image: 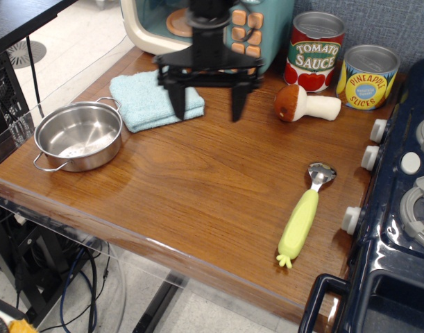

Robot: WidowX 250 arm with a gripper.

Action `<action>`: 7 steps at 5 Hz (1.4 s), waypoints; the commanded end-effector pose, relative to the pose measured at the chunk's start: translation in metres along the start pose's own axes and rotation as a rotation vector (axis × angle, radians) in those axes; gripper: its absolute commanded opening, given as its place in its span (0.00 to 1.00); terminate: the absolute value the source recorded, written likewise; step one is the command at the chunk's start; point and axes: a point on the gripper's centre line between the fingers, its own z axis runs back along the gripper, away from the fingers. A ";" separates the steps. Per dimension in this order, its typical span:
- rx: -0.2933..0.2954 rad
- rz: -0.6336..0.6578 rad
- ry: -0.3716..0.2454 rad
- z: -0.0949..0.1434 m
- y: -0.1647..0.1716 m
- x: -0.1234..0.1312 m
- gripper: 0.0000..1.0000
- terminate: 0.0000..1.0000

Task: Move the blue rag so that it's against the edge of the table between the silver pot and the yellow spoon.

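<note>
The blue rag (146, 99) lies folded at the back left of the table (198, 194), in front of the toy microwave. My gripper (206, 112) hangs open above the rag's right edge, its left finger over the cloth and its right finger over bare wood. It holds nothing. The silver pot (78, 135) stands empty near the left front edge. The yellow spoon (302, 218) lies at the right front, handle toward the front edge and metal bowl pointing back.
A toy microwave (198, 21) stands at the back. A tomato sauce can (315, 50), a pineapple can (368, 76) and a toy mushroom (305, 104) sit at the back right. A dark toy stove (399, 208) borders the right side.
</note>
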 end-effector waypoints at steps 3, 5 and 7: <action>0.015 0.223 -0.046 -0.006 0.052 0.095 1.00 0.00; 0.058 0.245 -0.060 -0.027 0.065 0.106 1.00 0.00; 0.029 0.264 -0.079 -0.053 0.064 0.094 1.00 0.00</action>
